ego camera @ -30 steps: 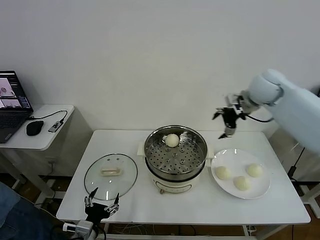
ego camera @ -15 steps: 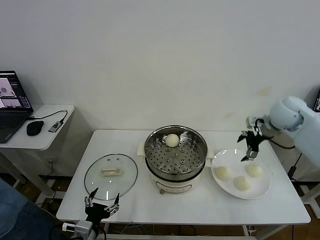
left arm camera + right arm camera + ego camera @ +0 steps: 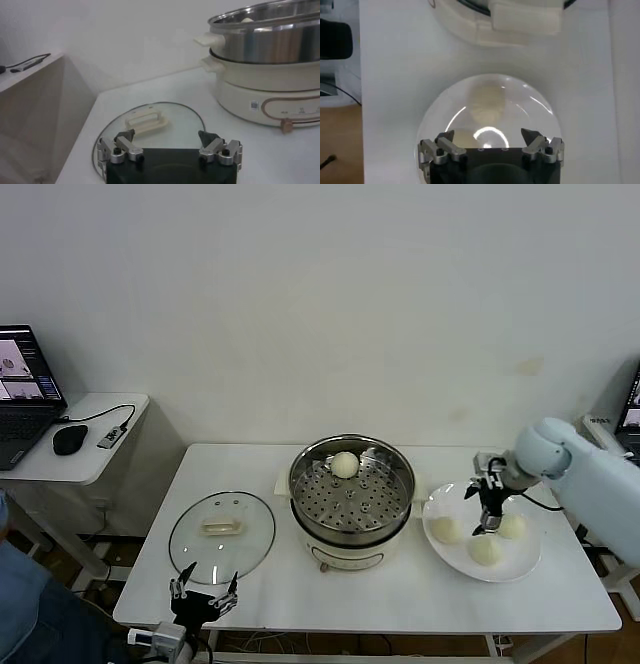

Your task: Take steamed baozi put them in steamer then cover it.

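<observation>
The right arm point(image 3: 590, 474) has a smooth, rounded pale blue-white shell with a thin black cable near its wrist. Both grippers, left point(image 3: 170, 150) and right point(image 3: 491, 146), have black bodies, silver finger links with black screws, and dark tips.

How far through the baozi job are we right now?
One baozi already sits in the steamer. In hand: the right gripper, open, hangs over the plate above the three remaining baozi. Left: move those three over, then fit the cover, lying on the table by the idle, open left gripper.
</observation>
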### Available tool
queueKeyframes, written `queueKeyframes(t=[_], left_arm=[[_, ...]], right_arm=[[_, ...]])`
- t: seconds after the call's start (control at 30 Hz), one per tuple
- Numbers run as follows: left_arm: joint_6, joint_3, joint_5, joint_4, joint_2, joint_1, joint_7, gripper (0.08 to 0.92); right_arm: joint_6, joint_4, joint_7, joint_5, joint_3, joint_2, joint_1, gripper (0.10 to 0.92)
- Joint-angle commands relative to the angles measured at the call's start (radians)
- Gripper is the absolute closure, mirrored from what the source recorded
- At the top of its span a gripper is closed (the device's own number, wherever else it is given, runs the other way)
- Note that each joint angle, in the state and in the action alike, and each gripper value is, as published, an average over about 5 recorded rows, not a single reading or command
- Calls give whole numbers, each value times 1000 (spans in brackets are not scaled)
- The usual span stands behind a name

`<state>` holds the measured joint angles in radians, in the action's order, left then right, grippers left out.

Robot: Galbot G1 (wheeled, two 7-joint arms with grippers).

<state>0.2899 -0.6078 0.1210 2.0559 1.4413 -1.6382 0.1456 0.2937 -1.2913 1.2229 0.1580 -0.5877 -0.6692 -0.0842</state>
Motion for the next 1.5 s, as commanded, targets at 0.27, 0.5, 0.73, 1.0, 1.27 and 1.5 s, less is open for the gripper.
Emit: queueKeyframes(t=[0.27, 0.5, 0.73, 1.0, 1.27, 1.5], left_arm=[[-2, -2, 0, -26, 0, 4, 0, 177], [-1, 1, 1, -39, 2, 13, 0, 177], [-1, 1, 1, -45, 2, 15, 0, 177], [-1, 1, 2, -50, 3, 16, 0, 177], [-2, 2, 2, -55, 4, 18, 0, 177], [-2, 2, 2, -57, 4, 19, 0, 177]], right_arm=[[-127, 142, -41, 54, 0, -109, -33, 203], [-145, 190, -58, 84, 3, -131, -40, 203], [-163, 238, -67, 108, 7, -155, -46, 203], [-166, 254, -72, 106, 11, -169, -56, 203], [-169, 265, -79, 106, 9, -180, -58, 203], [-164, 267, -72, 100, 9, -181, -58, 260]])
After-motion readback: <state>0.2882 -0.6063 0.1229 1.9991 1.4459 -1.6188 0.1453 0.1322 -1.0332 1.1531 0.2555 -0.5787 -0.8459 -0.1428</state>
